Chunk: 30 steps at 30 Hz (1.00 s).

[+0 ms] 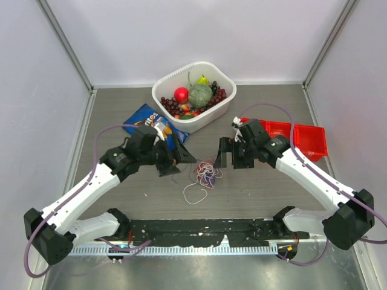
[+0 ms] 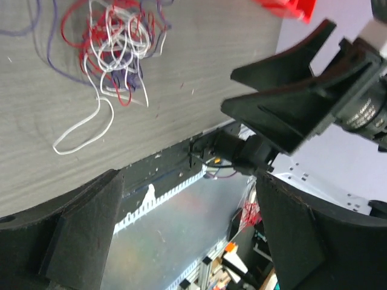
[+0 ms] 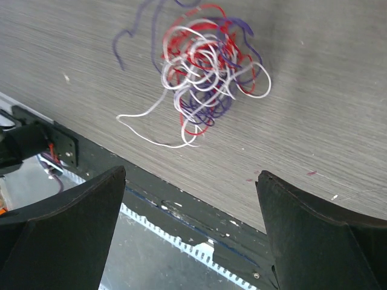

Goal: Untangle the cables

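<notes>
My left gripper (image 1: 178,164) and right gripper (image 1: 233,158) both stood wide open and held nothing, their matte black wedge-shaped fingers (image 3: 66,235) facing each other. Between them, touching neither, lay the cables (image 1: 205,174). They were a loose knot of thin white, red and purple-blue strands on the grey wood-grain table (image 1: 266,193), with one white loop trailing near.

A grey wood-grain table (image 1: 260,187) fills the middle of the top view, and a small tangle of white, red and purple-blue cables (image 1: 205,174) lies at its centre, one white loop trailing toward the lower edge. A blue chip bag (image 1: 148,121) lies upper left of the tangle, a white basket (image 1: 158,90) stands at upper centre, and a red bin (image 1: 305,138) sits at the right.
</notes>
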Tool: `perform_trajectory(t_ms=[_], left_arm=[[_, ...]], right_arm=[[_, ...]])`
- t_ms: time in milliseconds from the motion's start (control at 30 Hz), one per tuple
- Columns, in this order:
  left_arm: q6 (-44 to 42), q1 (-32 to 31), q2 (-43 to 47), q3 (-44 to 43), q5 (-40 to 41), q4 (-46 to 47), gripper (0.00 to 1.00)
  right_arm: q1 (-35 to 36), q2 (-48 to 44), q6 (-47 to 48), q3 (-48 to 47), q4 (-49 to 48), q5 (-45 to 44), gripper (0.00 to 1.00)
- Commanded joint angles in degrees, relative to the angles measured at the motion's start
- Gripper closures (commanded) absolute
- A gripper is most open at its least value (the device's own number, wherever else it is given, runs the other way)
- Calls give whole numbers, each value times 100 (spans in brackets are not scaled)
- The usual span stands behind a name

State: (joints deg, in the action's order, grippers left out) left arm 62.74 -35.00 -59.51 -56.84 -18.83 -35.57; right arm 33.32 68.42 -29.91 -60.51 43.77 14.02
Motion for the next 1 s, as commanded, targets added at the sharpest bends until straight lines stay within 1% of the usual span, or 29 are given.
perform_trajectory(t_ms=[0, 67, 167, 200, 300, 333, 400, 467, 600, 700, 767, 800, 833, 867, 900, 967], left_arm=[[449, -568, -123, 138, 564, 490, 6], [546, -586, -114, 322, 626, 568, 5], [783, -604, -123, 682, 565, 954, 5], [827, -622, -149, 770, 582, 1017, 5], [792, -753, -79, 893, 906, 973, 6], [810, -832, 17, 955, 1047, 938, 7], [897, -911, 210, 1095, 1267, 842, 9], [915, -921, 412, 1245, 1303, 763, 11], [924, -921, 694, 1491, 1373, 525, 13], [881, -921, 739, 1527, 1294, 499, 16], [784, -921, 713, 1439, 1277, 376, 18], [731, -921, 695, 1387, 1259, 349, 19], [687, -921, 669, 1351, 1233, 349, 19], [678, -921, 668, 1325, 1189, 384, 20], [669, -921, 668, 1316, 1163, 410, 22], [713, -921, 694, 1324, 1153, 489, 24]], right_arm=[[-10, 170, -191, 408, -703, 338, 6], [-10, 302, -147, 566, -878, 295, 5], [-10, 619, -103, 725, -975, 242, 6], [8, 794, -94, 734, -1028, 215, 7], [244, 1058, -85, 742, -1213, -4, 9], [280, 1094, -163, 734, -1282, -57, 11], [359, 1226, -365, 742, -1458, 12, 21], [499, 1279, -602, 813, -1756, 92, 27], [675, 1454, -990, 1058, -2214, -110, 31], [755, 1717, -938, 1006, -2171, -565, 34], [816, 1832, -745, 954, -2162, -655, 43], [869, 1902, -579, 910, -2206, -629, 54], [904, 2025, -508, 875, -2206, -533, 59], [1000, 2095, -490, 822, -2241, -462, 69], [1053, 2192, -498, 813, -2372, -288, 74], [1273, 2237, -550, 813, -2600, -15, 88]])
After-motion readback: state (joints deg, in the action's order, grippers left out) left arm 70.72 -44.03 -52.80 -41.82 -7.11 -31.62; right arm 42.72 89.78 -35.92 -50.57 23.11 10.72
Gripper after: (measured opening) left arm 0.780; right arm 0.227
